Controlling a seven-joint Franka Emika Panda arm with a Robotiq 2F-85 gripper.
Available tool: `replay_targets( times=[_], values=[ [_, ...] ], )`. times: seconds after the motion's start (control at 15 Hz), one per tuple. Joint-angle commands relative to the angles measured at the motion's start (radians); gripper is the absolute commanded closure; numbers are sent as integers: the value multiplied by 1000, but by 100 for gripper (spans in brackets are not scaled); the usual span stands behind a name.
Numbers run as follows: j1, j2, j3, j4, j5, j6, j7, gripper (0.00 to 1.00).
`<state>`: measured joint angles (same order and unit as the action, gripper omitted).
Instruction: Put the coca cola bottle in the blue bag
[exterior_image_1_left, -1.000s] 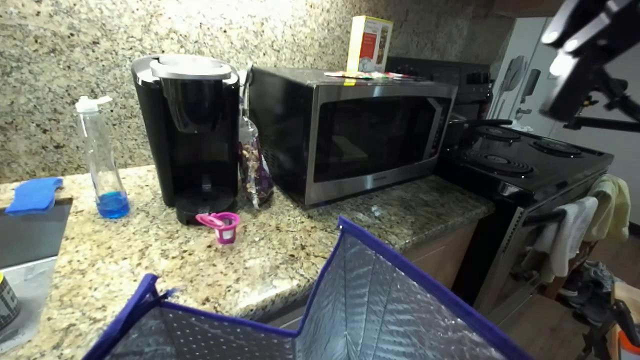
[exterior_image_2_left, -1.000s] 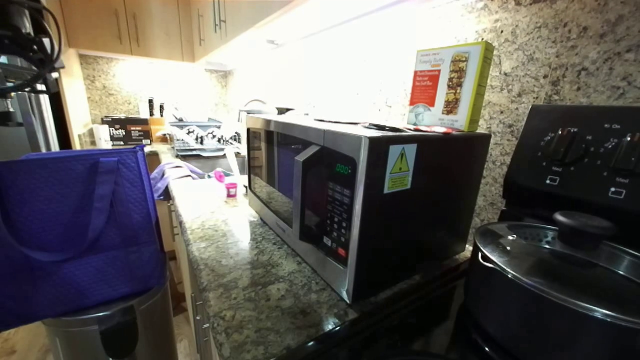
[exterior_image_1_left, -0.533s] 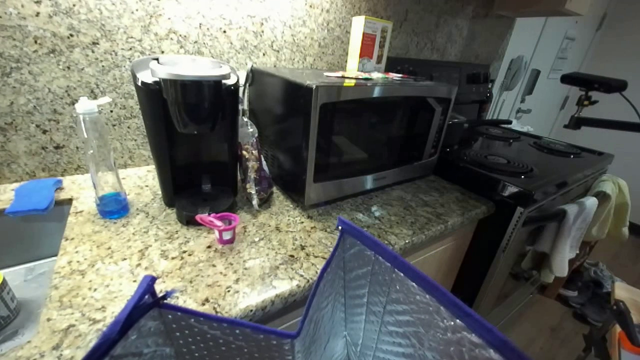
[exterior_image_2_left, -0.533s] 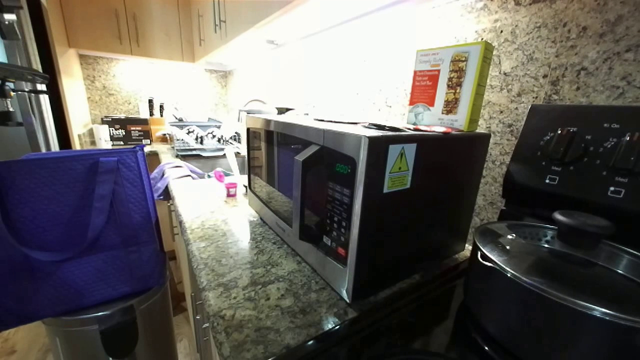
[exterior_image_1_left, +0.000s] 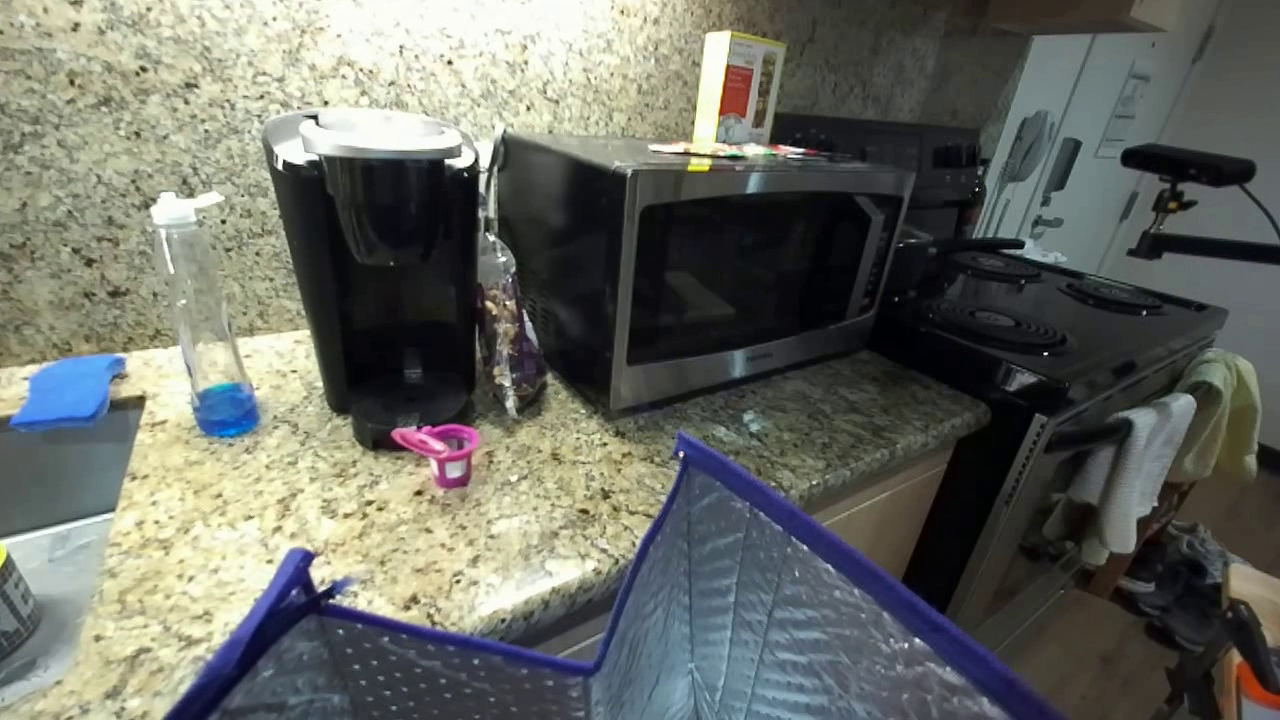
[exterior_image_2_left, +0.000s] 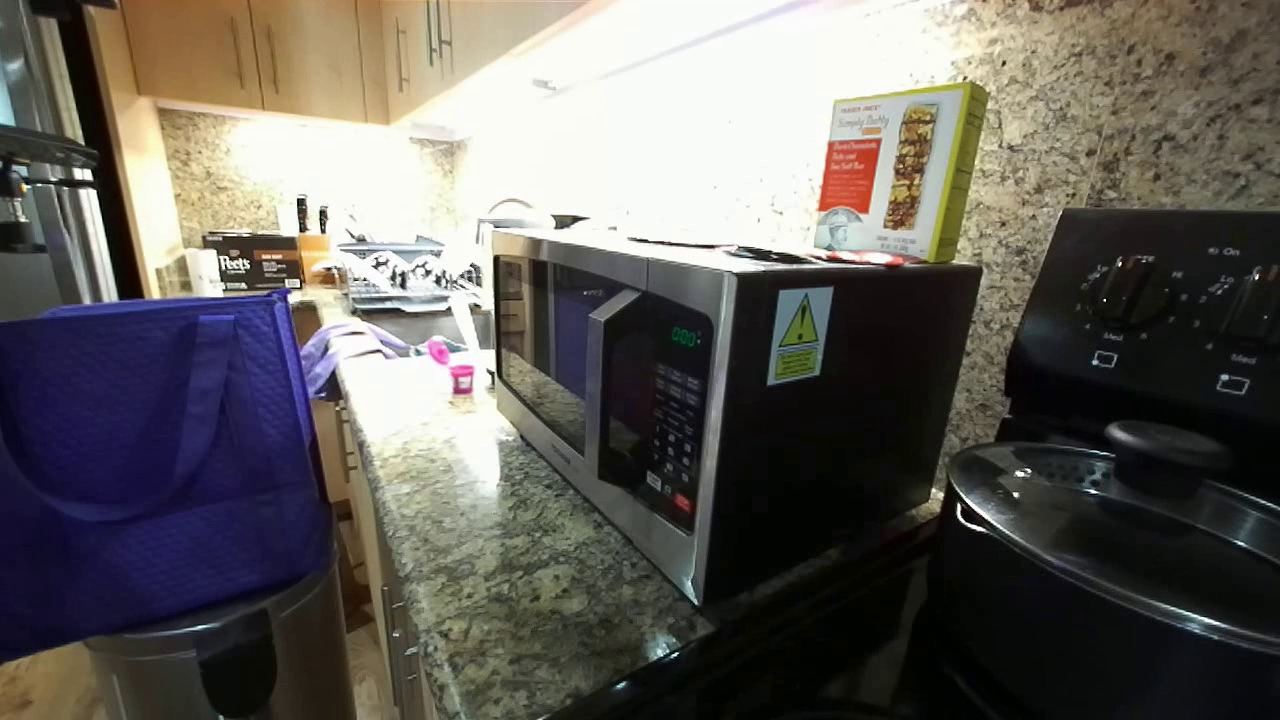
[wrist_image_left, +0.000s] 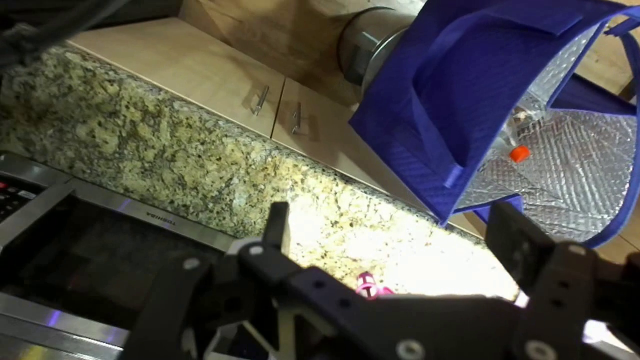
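The blue bag (exterior_image_1_left: 760, 600) gapes open beside the counter, silvery lining showing. In an exterior view its outer wall (exterior_image_2_left: 100, 400) stands over a steel bin. In the wrist view the bag (wrist_image_left: 480, 85) is tilted at the upper right. Inside it shows a clear bottle top with an orange-red cap (wrist_image_left: 519, 153). No dark cola or red label shows there, so I cannot tell if this is the coca cola bottle. No such bottle shows elsewhere. My gripper (wrist_image_left: 389, 212) is open and empty, above the counter and bag. It is out of both exterior views.
A microwave (exterior_image_1_left: 750, 270), a black coffee maker (exterior_image_1_left: 380, 230), a pink pod cup (exterior_image_1_left: 455, 455) and a clear bottle with blue liquid (exterior_image_1_left: 225, 410) stand on the counter. A lidded pot (exterior_image_2_left: 1100, 590) sits on the stove. A camera on an arm (exterior_image_1_left: 1187, 165) stands at the right.
A second ago the arm showed in the upper corners of both exterior views. It has moved up and out of them. The bag and counter items have not moved.
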<state>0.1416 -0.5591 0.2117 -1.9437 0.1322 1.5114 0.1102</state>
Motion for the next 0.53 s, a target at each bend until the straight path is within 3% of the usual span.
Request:
replay_targets(
  times=[0.0, 0.2, 0.27, 0.47],
  values=[
    [-2, 151, -29, 169, 57, -106, 13, 0],
    [-7, 222, -67, 230, 132, -146, 7, 0],
    [-8, 168, -48, 166, 87, -98, 1, 0],
    [-11, 214, -66, 203, 113, -109, 0, 0]
  ],
)
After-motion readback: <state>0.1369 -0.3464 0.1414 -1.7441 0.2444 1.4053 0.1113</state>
